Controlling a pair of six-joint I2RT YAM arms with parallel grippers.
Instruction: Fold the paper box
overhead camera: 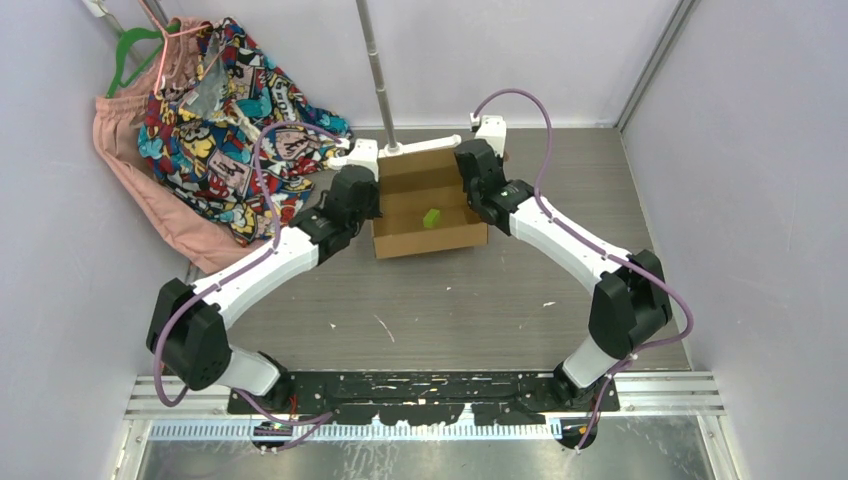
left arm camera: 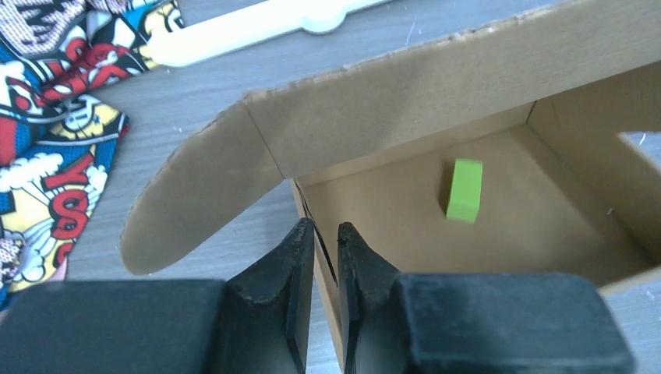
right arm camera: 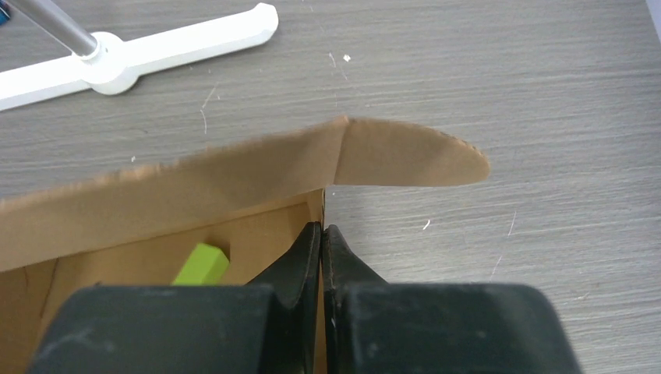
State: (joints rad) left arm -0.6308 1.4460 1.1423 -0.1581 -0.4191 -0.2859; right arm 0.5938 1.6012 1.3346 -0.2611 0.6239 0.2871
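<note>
Half-folded paper box (overhead camera: 425,240) of plain brown corrugated cardboard is held as an open tray above the grey wood-grain table (overhead camera: 450,300), its back wall raised. A rounded cardboard flap (left arm camera: 195,202) splays out from the box's left rear corner and another rounded flap (right arm camera: 405,152) from its right rear corner. A small lime-green block (overhead camera: 431,218) lies on the floor inside the box. The left gripper (left arm camera: 325,230) pinches the box's left side wall, its black fingers a thin gap apart with the cardboard edge between them. The right gripper (right arm camera: 323,230) clamps the box's right side wall, fingers almost touching around the sheet. A white stand base with metal pole (overhead camera: 400,148) lies just behind the box. A bright comic-print cloth (overhead camera: 230,110) is heaped to the left of the box over a pink garment (overhead camera: 165,215).
</note>
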